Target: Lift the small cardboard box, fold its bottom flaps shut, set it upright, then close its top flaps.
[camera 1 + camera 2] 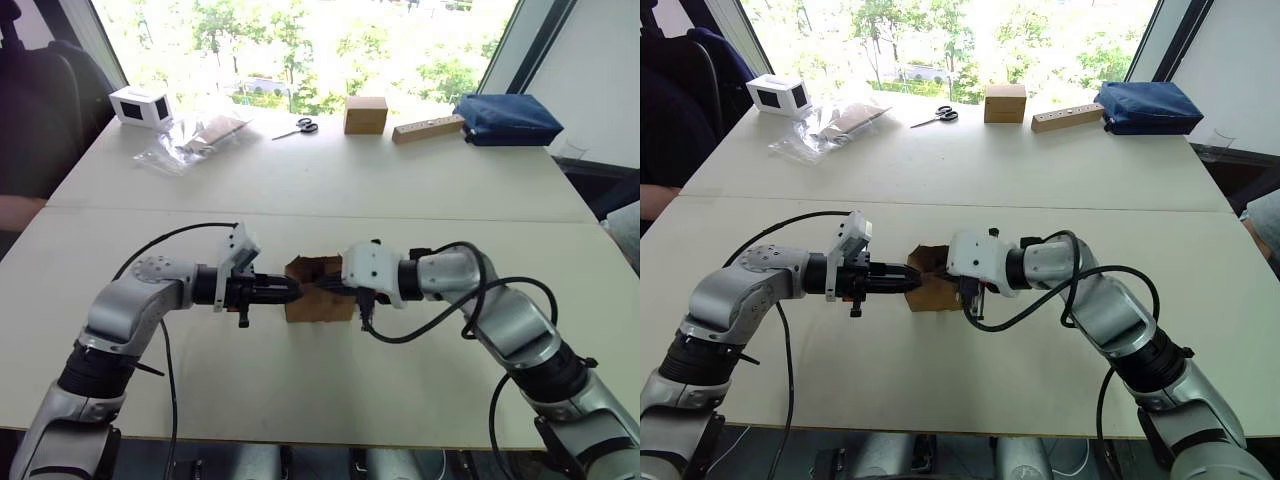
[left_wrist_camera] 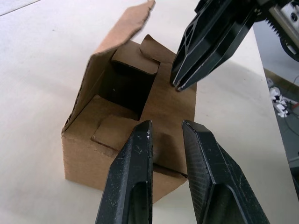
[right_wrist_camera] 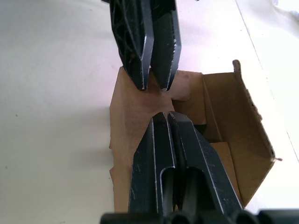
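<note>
Box (image 1: 318, 290), centre frame on worktop (image 1: 300, 190), top flaps (image 2: 128, 35) ajar. Left tool (image 2: 166, 140) slightly apart; right tool (image 3: 167, 122) together, both over box.

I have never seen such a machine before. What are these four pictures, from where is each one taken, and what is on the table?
It is a humanoid robot with two arms, each ending in a two-fingered black gripper. Two pictures come from cameras in its head, looking down over the arms; the other two come from a camera on each wrist.

The left gripper and right gripper meet at the small cardboard box, which stands on the table. One of its top flaps stands open. Neither gripper holds it; the left is slightly open, the right shut.

Farther away lie a white box, plastic bags, scissors, a cube-shaped brown box, a wooden block and a blue bag.
</note>
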Tool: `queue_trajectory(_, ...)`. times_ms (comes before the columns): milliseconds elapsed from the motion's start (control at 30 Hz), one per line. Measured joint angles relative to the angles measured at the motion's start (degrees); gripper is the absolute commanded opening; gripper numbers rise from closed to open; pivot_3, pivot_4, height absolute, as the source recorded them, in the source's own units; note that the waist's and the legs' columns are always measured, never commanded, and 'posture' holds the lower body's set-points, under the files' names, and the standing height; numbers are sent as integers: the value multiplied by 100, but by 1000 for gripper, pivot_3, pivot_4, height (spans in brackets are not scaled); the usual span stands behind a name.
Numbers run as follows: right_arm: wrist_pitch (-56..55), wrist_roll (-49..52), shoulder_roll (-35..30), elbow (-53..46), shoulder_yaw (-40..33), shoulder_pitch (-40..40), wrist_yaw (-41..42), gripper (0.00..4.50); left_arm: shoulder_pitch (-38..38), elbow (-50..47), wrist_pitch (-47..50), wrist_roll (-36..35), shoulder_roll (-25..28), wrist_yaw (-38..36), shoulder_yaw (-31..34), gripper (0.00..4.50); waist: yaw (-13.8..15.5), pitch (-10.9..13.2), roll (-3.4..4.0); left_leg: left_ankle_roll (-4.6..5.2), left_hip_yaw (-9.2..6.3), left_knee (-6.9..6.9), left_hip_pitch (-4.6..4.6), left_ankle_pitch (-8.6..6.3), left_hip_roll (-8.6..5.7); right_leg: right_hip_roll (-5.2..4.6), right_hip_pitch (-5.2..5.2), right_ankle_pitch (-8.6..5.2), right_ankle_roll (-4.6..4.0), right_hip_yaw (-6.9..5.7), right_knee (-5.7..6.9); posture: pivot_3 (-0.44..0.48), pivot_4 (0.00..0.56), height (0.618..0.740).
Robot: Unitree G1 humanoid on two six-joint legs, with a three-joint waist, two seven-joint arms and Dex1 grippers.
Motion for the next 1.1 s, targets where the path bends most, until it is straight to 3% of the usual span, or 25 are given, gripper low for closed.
queue_trajectory(167, 732, 1222, 368, -194, -960, -381, -128, 0, 0, 33, -34, -1, -2, -1, -3, 1015, -3, -1, 1, 1, -1, -1, 4, 0, 2, -1, 3, 0, 0, 0, 0, 0, 150, 740)
queue_trajectory(267, 906, 1548, 551, -186, -1175, -598, -343, 0, -1, 39, -37, -1, -6, 0, -4, 1015, -5, -1, 2, 1, 0, -2, 4, 0, 2, -1, 3, 0, 0, 0, 1, 0, 150, 740)
queue_trajectory(500, 169, 110, 213, 704, 148, -632, -680, 0, -3, 44, -39, -6, -20, 13, 2, 1015, -10, -2, 3, 0, 4, -3, 4, 0, -7, 0, 1, 0, -1, 2, 0, 0, 150, 740)
queue_trajectory(867, -26, -304, 46, 685, 611, -351, -376, 0, 3, 36, 53, -105, -22, 109, 24, 1015, -9, -2, 3, 1, 3, -3, 4, 0, -1, -1, 2, 0, 0, 2, -1, 0, 150, 740)
queue_trajectory(1100, -3, -372, 40, 622, 641, -250, -334, 0, -50, 46, 653, -642, 137, 51, 339, 1015, -19, -1, 3, 0, 2, -6, 3, 0, 1, 2, -2, 0, 0, 2, -1, 0, 150, 740)
